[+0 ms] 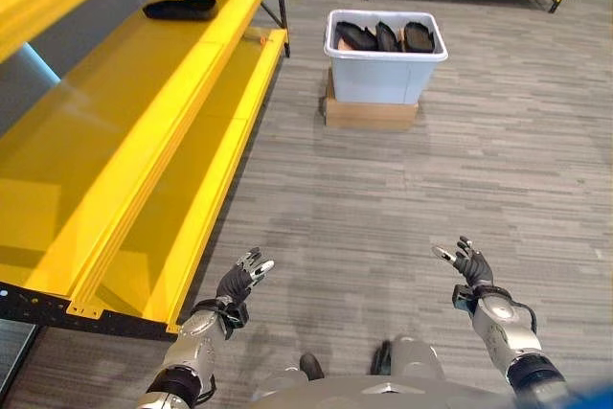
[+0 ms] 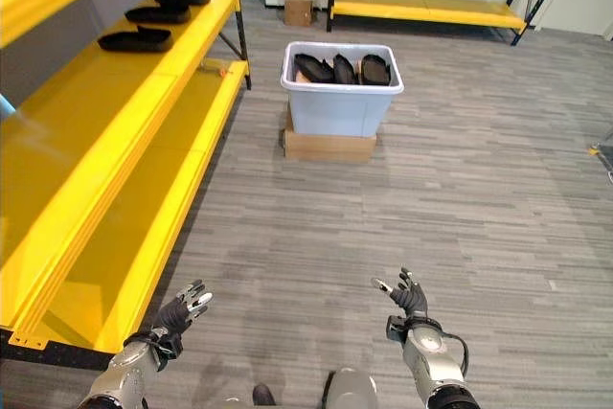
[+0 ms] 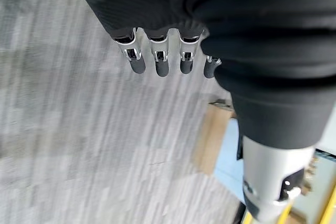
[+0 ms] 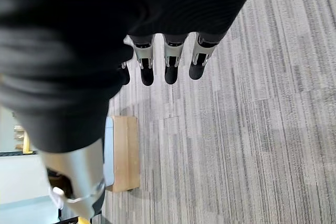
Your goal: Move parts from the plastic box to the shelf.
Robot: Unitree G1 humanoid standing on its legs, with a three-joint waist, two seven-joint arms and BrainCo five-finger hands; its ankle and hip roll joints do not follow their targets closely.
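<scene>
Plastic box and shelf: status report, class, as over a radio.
Left hand and right hand open, empty. Parts in box ahead; three parts on shelf. Bare floor between, nothing in the way.

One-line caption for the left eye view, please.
Both hands, left and right, open and empty over the floor; box of parts ahead, shelf at left.

- The yellow shelf [image 1: 144, 131] carries three black parts [image 1: 180, 8] in a row at its far end.
- The grey floor [image 1: 402, 198] bears a cardboard box [image 1: 370, 114] (a plastic box [image 1: 383, 74] sits on top).
</scene>
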